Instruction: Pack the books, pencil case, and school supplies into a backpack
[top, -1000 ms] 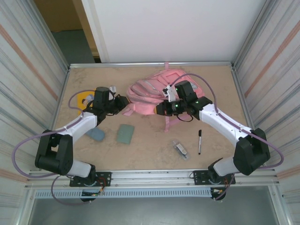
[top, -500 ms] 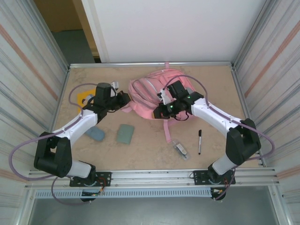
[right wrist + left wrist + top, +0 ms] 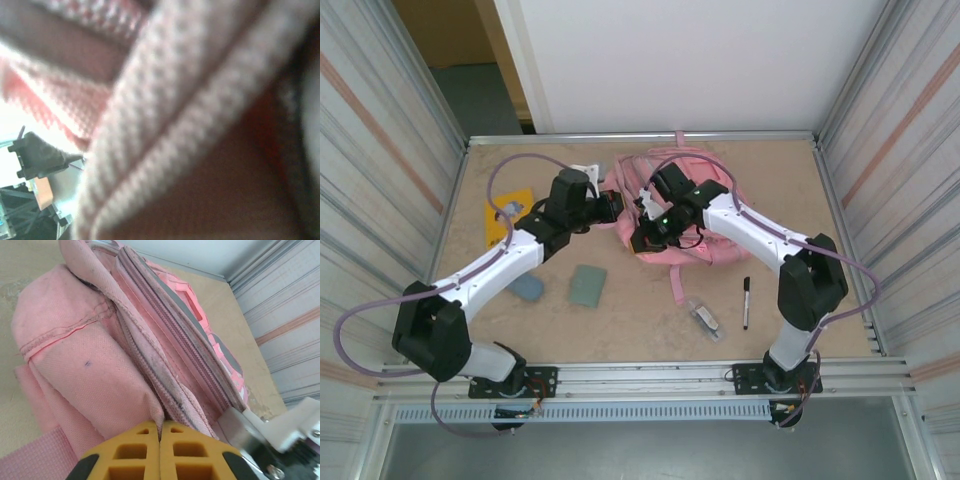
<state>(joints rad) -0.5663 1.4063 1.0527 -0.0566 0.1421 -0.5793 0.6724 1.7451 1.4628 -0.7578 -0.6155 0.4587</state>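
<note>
Top external view: the left end effector (image 3: pixel 612 207) pinched the left edge of the large pink fabric backpack (image 3: pixel 720 252), jaws closed on cloth. The right end effector (image 3: pixel 642 238), closed beside it, presumably helped spread the opening. The blue-grey soft pencil case (image 3: pixel 526 287) lay near-left of the backpack.

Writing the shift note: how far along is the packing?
Nothing is packed yet. In hand: the left gripper, jaws shut, pinches a fold of the backpack; the right gripper presses into it. To go: orange book, green book, pencil case, pen and clear item, all on the table.
</note>
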